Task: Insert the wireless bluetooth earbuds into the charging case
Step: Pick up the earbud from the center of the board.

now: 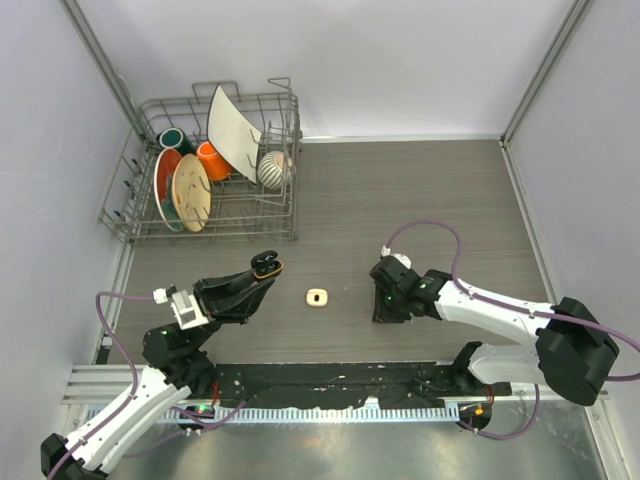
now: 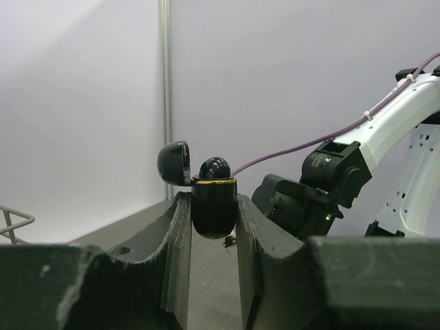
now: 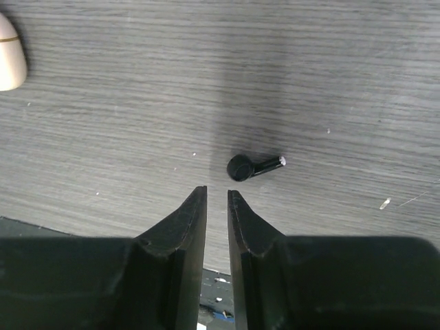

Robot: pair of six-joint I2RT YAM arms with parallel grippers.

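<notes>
My left gripper is shut on a black charging case and holds it upright above the table. In the left wrist view the case sits between my fingertips with its lid flipped open to the left. A black earbud's rounded head sticks up out of it. My right gripper is low over the table, jaws a narrow gap apart and empty. A loose black earbud lies on its side just beyond the tips. A cream case lies between the arms. No cream earbuds show.
A wire dish rack with plates, cups and a bowl stands at the back left. The cream case also shows at the right wrist view's top left edge. My right arm fills the right of the left wrist view.
</notes>
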